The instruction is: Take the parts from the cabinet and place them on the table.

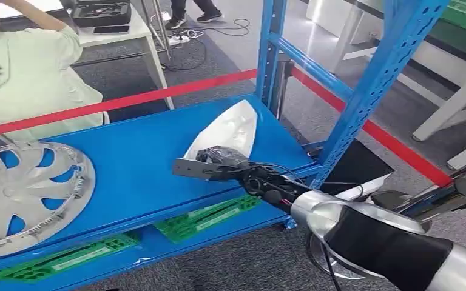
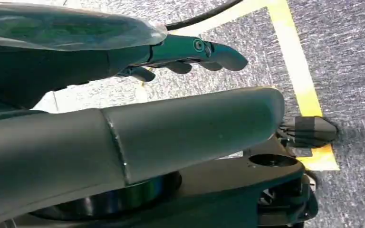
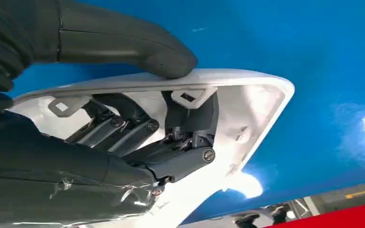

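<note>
While right robot hand (image 3: pixel 138 137) grips white part (image 1: pixel 230 130) on blue cabinet shelf (image 1: pixel 139 170), thumb over rim w/ fingers inside, silver hubcap (image 1: pixel 27 194) lies well apart, left robot hand (image 2: pixel 185 52) holds nothing, fingers loosely apart, person (image 1: pixel 30 73) behind.

No text or label can be read.

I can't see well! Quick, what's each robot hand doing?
Left hand: holding nothing, fingers loosely apart, open.
Right hand: gripping the white pointed plastic shell part, thumb on its outside.
</note>
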